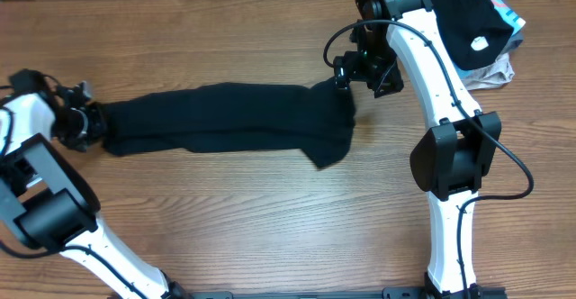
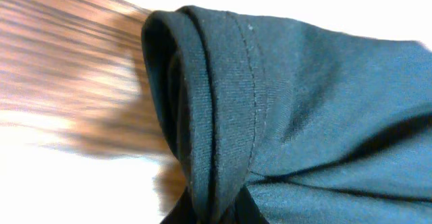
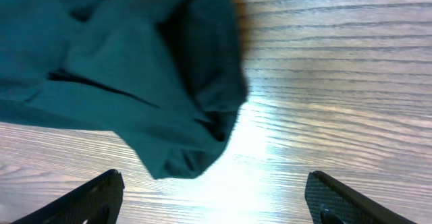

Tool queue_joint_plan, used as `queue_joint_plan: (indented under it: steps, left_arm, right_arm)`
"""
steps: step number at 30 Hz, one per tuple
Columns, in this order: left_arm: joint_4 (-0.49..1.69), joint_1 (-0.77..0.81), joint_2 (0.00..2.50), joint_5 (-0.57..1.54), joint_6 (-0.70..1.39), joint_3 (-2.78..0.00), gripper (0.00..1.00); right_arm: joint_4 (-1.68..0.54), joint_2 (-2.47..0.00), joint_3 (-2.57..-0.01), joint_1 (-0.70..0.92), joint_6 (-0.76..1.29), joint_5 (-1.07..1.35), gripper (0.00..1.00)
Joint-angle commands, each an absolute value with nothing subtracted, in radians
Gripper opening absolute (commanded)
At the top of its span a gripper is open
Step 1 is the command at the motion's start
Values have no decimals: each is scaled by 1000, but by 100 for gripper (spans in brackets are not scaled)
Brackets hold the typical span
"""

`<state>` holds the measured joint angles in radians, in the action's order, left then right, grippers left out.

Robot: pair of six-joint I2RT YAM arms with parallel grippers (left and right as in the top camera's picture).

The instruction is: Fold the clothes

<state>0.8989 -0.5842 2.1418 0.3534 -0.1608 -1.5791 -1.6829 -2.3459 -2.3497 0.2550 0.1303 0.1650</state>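
Black garment (image 1: 225,119) is lying stretched long across the counter (image 1: 225,222), not yet folded. Right tool (image 3: 216,183) is hovering spread wide and empty by one end; left tool is gripping the other end.

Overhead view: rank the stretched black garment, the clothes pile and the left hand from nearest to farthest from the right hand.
Measured from the right hand:
1. black garment: its right end lies just beside that hand.
2. clothes pile: in the top right of the picture.
3. left hand: at the garment's opposite end, far left.
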Motion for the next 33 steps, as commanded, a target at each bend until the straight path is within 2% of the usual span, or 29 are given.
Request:
queue_joint_plan:
  steps: [1,10,17,25,29,30,33]
  left_arm:
    - [963,-587,2041,329,-255,-1683,4]
    - [1125,-447,2039,334,-356,-1783,4]
    - [1113,-191,2040,271,-397,-1782,4]
    - [1053,65,2040,146,-397,-1781,13]
    - [1047,139,2040,150,-397,-1781,9]
    - [1046,160,2040,150,-397,-1781,5]
    - [1046,194,2040,150,-397,-1781,4]
  right_arm:
    - [-1671,-2323,-2369,258,130,186,91]
    - [-1657,-2323,-2369,258,130,185,91]
    - [-1648,-2323,-2369,258,130,185,91]
    - [-1635,-2323,-2369,257,129,178,91]
    - [-1618,-2323,-2369,257,129,177,91]
    - [-1612,-2323,-2369,257,129,177,91]
    - [-1600,-2323,-2369,257,129,177,91]
